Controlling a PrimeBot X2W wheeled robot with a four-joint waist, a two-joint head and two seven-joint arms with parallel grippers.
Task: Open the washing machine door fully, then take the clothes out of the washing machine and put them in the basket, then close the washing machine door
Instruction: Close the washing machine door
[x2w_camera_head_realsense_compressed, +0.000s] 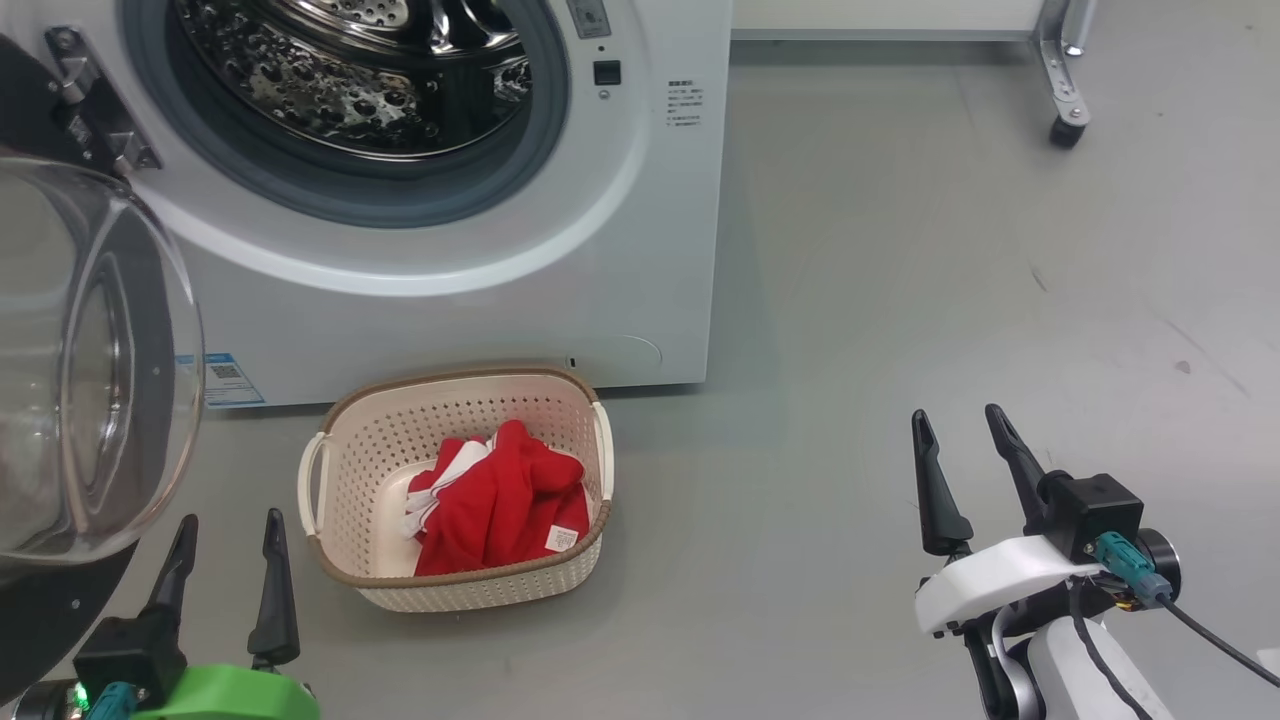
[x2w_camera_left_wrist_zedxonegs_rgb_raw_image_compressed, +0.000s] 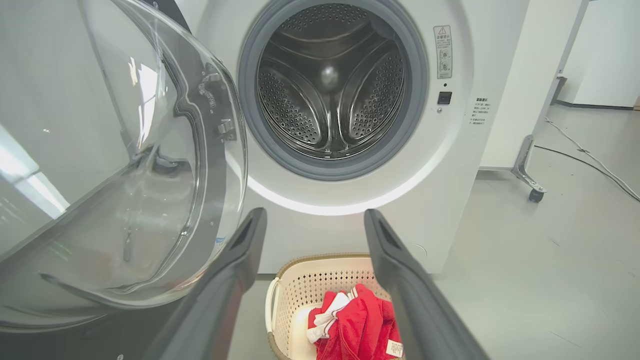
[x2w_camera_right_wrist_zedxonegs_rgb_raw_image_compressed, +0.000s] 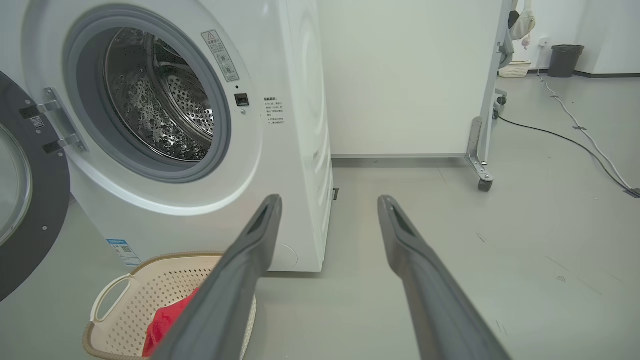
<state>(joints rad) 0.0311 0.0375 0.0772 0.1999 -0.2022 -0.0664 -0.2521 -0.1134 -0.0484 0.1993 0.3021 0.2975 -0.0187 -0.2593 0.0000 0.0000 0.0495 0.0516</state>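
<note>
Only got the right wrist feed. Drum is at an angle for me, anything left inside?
Observer: Nothing. Left wrist view looks straight into the washing machine: drum bare to its back wall.
Operator: Clothes all in the basket? A finger blocks mine.
Observer: Head view shows the clothes bunched inside the basket, none over its rim.
Operator: Left hand?
Observer: Left hand open, holding nothing, close to the washing machine door, which stands swung open.
</note>
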